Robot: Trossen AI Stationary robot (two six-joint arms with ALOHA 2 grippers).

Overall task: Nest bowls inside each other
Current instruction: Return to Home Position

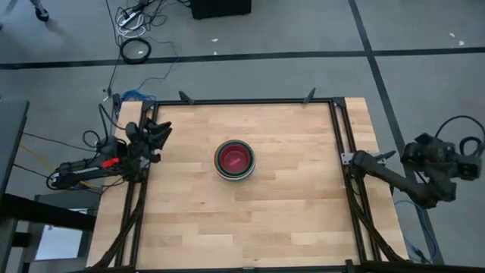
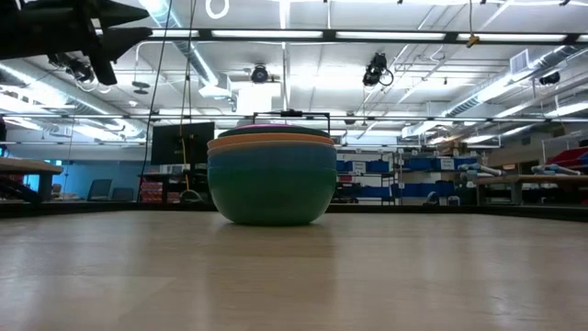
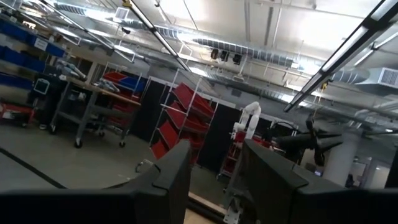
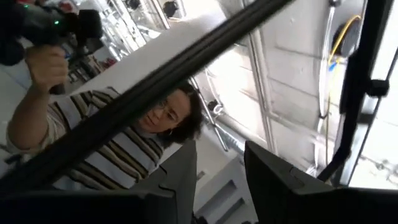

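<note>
The bowls (image 1: pixel 234 159) stand nested in one stack at the middle of the wooden table, with a pink-red bowl innermost and a pale rim outermost. In the low view the stack (image 2: pixel 272 175) rests on its teal-green outer bowl, and orange and blue rims show above it. My left gripper (image 1: pixel 161 130) hovers open at the table's left edge, well clear of the stack; its wrist view shows nothing between its fingers (image 3: pixel 214 180). My right gripper (image 1: pixel 347 158) is open at the table's right edge, also far from the stack and with nothing between its fingers (image 4: pixel 221 180).
A black frame (image 1: pixel 242 101) runs along the table's far edge and down both sides. Bare wood lies all around the stack. Cables (image 1: pixel 135 50) lie on the floor beyond the far edge. A person in a striped shirt (image 4: pixel 118 149) shows in the right wrist view, off the table.
</note>
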